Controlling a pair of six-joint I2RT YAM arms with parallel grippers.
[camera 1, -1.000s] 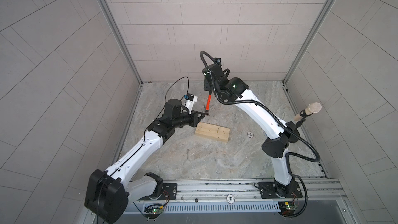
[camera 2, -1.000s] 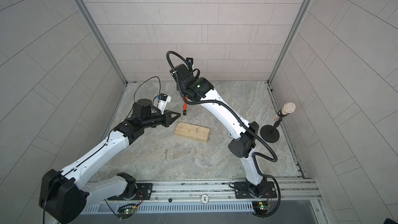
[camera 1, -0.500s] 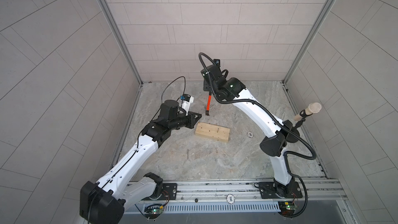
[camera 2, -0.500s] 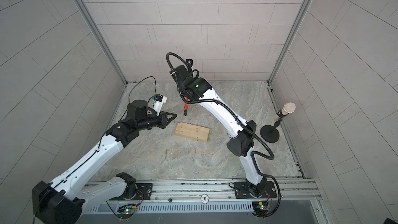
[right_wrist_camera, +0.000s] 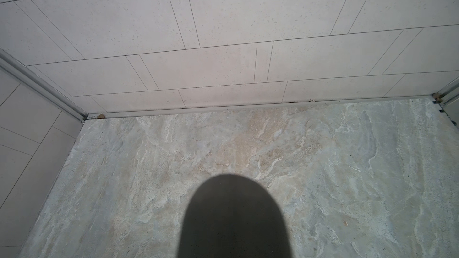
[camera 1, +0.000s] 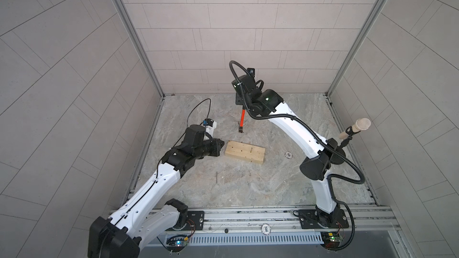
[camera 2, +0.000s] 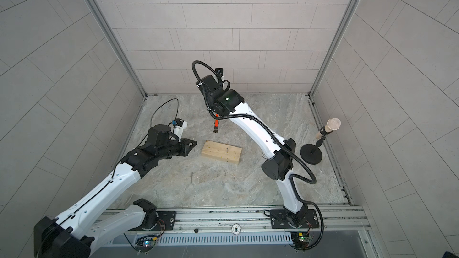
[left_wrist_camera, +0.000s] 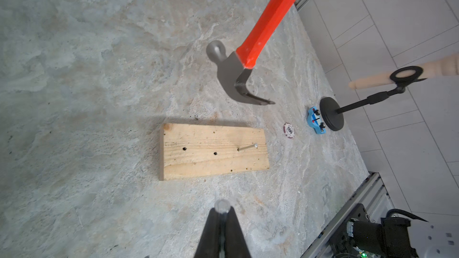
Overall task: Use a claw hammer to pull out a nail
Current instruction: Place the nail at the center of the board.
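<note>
marble floor (camera 1: pixel 248 182) bears a wood block (camera 1: pixel 244 155); right fingers (camera 1: pixel 238 100) clutch the claw hammer (left_wrist_camera: pixel 258 35), left fingers (left_wrist_camera: pixel 211 237) clenched.

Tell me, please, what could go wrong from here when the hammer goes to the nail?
1. The board lies loose. The left gripper is shut and apart from it, so the board may lift or slide when the claw pulls.
2. The nail stands near one end of the board, so a pull there may tip the board.
3. The right gripper holds the hammer at the handle's end, so it may twist in the grip under load.
</note>
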